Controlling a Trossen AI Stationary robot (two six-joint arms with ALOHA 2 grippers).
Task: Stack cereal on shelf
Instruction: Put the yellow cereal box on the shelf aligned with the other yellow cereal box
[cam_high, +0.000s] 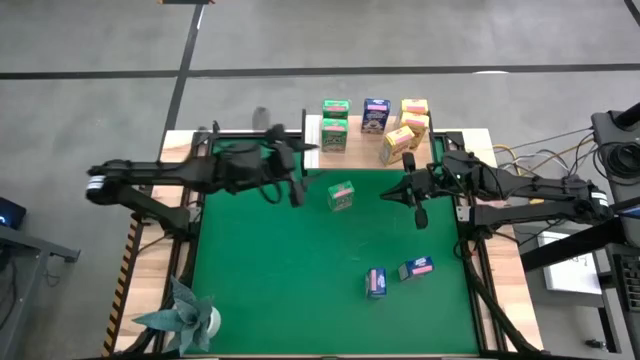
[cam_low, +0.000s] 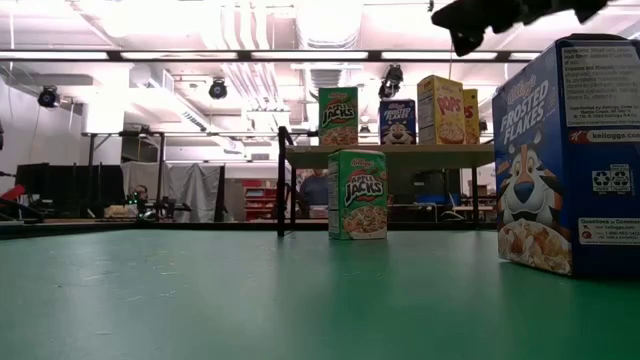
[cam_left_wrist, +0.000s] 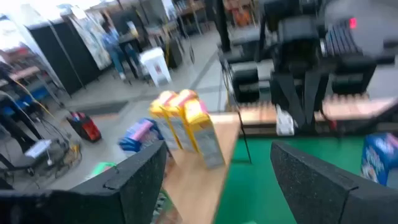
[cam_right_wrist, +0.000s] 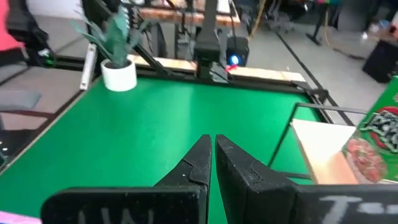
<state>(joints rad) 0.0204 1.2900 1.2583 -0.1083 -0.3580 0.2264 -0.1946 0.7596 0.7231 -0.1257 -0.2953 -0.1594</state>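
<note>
- Nearest the low camera, a blue Frosted Flakes box (cam_low: 568, 160) stands upright on the green mat (cam_high: 300, 280) at the picture's right edge.
- From above, two blue boxes are on the mat toward its near right: one (cam_high: 376, 283) beside another (cam_high: 416, 268), just apart.
- One green Apple Jacks box (cam_high: 341, 196) stands alone on the mat, just in front of the shelf (cam_high: 312, 128).
- On the shelf are two green boxes (cam_high: 334, 123), a blue box (cam_high: 376, 116) and three yellow boxes (cam_high: 406, 128); the yellow ones sit close together at the right end, one tilted.
- Left hand (cam_high: 296, 190) hovers over the mat beside the lone green box, its fingers (cam_left_wrist: 140, 180) spread wide with nothing between them.
- Right hand (cam_high: 420, 214) hangs above the mat to the right of that box, its fingers (cam_right_wrist: 199, 163) pressed together, gripping nothing.
- At the bench's near left corner, a leafy teal plant (cam_high: 183, 314) sits in a white pot.
</note>
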